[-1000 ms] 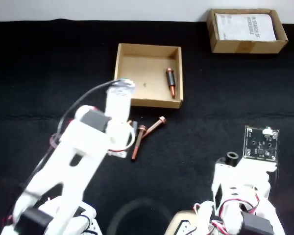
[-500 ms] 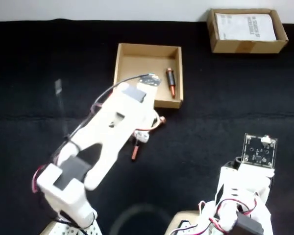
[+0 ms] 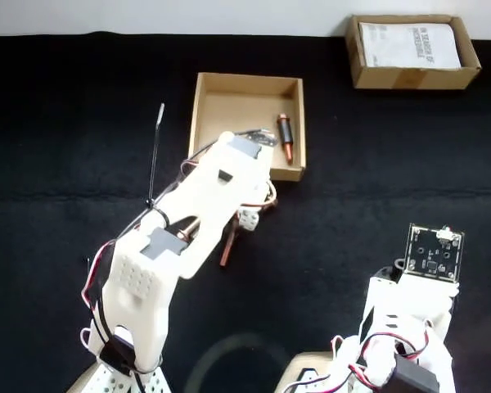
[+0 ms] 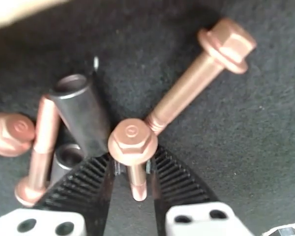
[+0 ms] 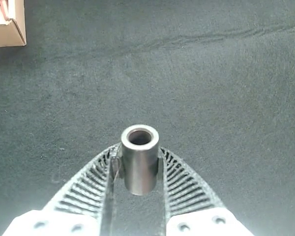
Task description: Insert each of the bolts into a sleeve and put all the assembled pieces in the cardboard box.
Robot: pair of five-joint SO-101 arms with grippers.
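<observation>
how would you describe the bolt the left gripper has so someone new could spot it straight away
Start at the open cardboard box mid-table; just in front of its near wall lies a cluster of dark sleeves and copper bolts. The gripped bolt sits between the left gripper's fingers. It alone points its hexagonal head at the wrist camera, while the loose bolts lie flat on the cloth.

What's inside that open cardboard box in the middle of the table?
One copper bolt pushed through a dark sleeve lies by the cardboard box's right wall. The left arm covers part of the near side, so anything there is hidden.
</observation>
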